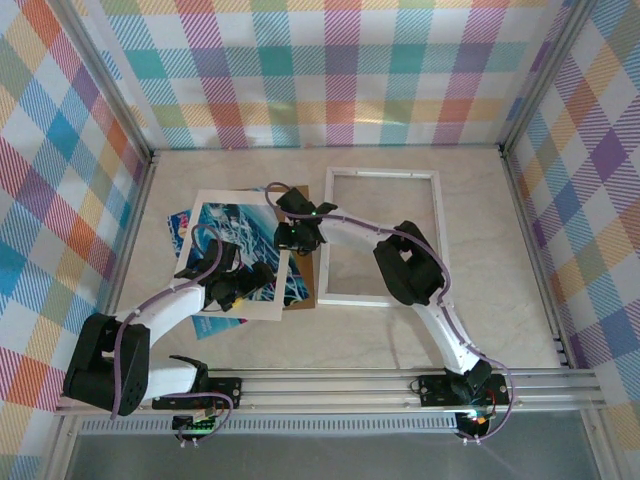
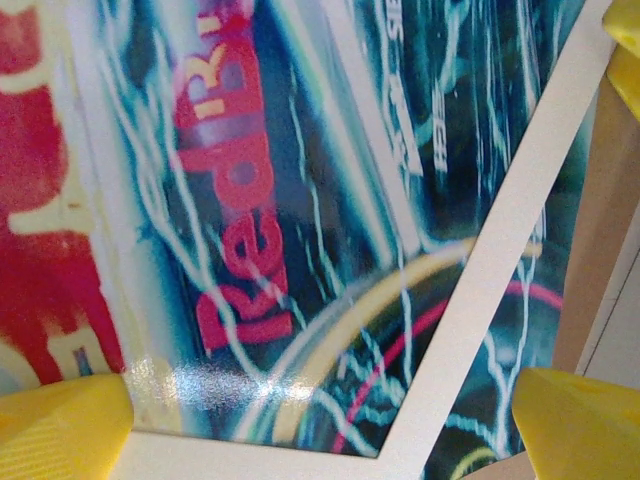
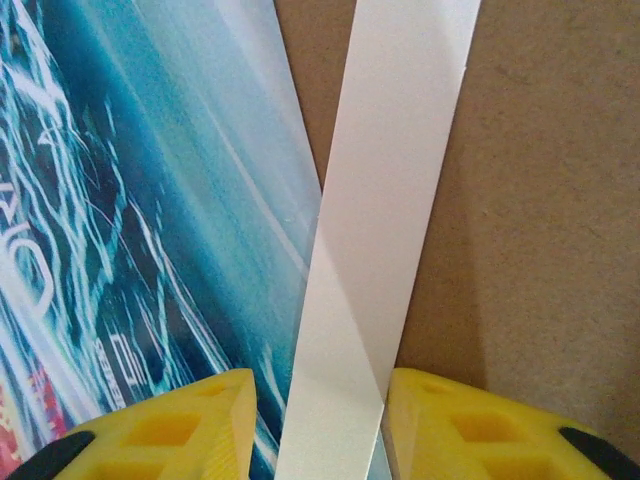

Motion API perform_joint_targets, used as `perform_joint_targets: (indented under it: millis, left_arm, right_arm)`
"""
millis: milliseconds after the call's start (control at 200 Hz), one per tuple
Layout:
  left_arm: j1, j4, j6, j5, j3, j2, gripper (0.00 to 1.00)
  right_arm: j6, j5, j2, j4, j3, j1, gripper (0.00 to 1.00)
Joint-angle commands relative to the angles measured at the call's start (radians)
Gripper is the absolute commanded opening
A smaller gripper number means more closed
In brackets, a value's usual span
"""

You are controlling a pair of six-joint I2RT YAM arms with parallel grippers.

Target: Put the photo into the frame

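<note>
The photo [image 1: 186,228], blue and teal with red patches, lies flat on the left of the table under a cream mat border [image 1: 205,205]. The white moulded frame [image 1: 383,174] lies to its right, with nothing in it. My left gripper [image 1: 236,287] is low over the photo [image 2: 250,200], open, its yellow fingertips [image 2: 60,420] wide apart. My right gripper [image 1: 297,238] is open at the mat's right edge. Its fingers [image 3: 200,425] straddle the mat strip [image 3: 385,180], with the photo [image 3: 150,220] to the left of the strip.
A brown backing board [image 1: 306,280] lies under the mat's right side, between photo and frame [image 3: 540,200]. Checked walls enclose the table on three sides. Bare tabletop [image 1: 340,335] lies in front of the frame.
</note>
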Motion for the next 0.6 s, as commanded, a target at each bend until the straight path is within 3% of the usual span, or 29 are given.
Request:
perform_joint_targets:
  millis: [0, 370, 595]
  left_arm:
    - [0.003, 0.026, 0.001, 0.034, -0.05, 0.058, 1.0]
    - [0.003, 0.036, 0.011, 0.037, -0.04, 0.089, 1.0]
    - [0.003, 0.038, 0.014, 0.033, -0.038, 0.099, 1.0]
  right_arm:
    - [0.04, -0.096, 0.039, 0.076, -0.034, 0.009, 0.42]
    - [0.19, -0.291, -0.056, 0.445, -0.202, -0.039, 0.42]
    - [0.21, -0.316, -0.094, 0.55, -0.259, -0.045, 0.43]
